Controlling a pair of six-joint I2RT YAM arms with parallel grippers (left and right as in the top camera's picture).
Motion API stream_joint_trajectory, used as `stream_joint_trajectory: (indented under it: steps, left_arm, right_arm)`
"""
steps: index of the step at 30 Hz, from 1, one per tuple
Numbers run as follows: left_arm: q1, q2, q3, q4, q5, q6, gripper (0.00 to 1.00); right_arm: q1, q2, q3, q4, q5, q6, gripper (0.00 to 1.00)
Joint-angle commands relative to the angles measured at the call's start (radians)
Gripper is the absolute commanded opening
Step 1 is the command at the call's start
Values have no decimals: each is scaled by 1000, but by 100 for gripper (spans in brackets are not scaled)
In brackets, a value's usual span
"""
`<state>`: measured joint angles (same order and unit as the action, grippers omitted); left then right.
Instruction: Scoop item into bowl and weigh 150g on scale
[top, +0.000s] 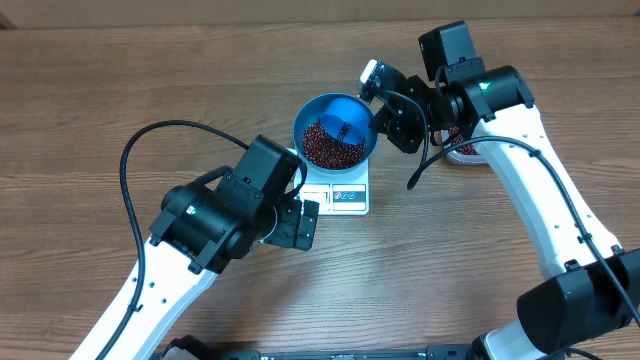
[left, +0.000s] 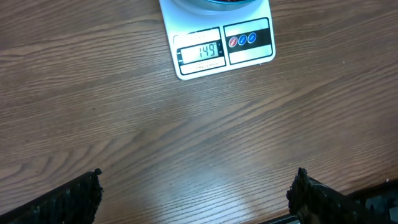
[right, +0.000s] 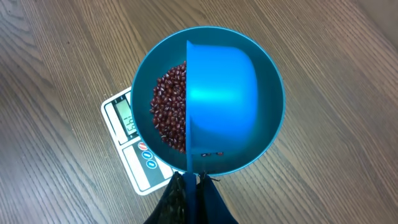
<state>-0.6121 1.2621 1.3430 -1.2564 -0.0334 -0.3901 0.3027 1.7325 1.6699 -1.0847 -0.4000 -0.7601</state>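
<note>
The brown wooden worktop carries everything. Two white and black arms reach over it from the near side, the left arm and the right arm.

The deep round bright blue bowl stands on the small white rectangular digital scale, near the middle of the worktop. The bowl covers most of the scale, so only the edge with the display and the blue-marked buttons shows. The display reads 149.

The left hand is spread wide and holds nothing. It hangs over bare worktop just on the near side of the scale, apart from it, with the display straight ahead of it.

The right hand is pressed together on the thin handle of a smaller bright blue plastic scoop. The scoop lies inside the rim of the bowl and hides about half of it in the right wrist view.

The small dark red-brown beans lie heaped in the bowl, beside the scoop and directly in front of the right hand. A few single beans sit at the scoop's handle end.
</note>
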Motion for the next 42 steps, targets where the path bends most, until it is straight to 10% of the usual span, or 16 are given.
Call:
stream_joint_trajectory:
  steps: [1,42]
  left_arm:
    - [-4,-6,0,1,1,-7,100]
    - [-4,-6,0,1,1,-7,100]
  right_arm:
    - [6,-36,19,5,-5,-16,4]
    - [8,-36,19,45,-6,18,4]
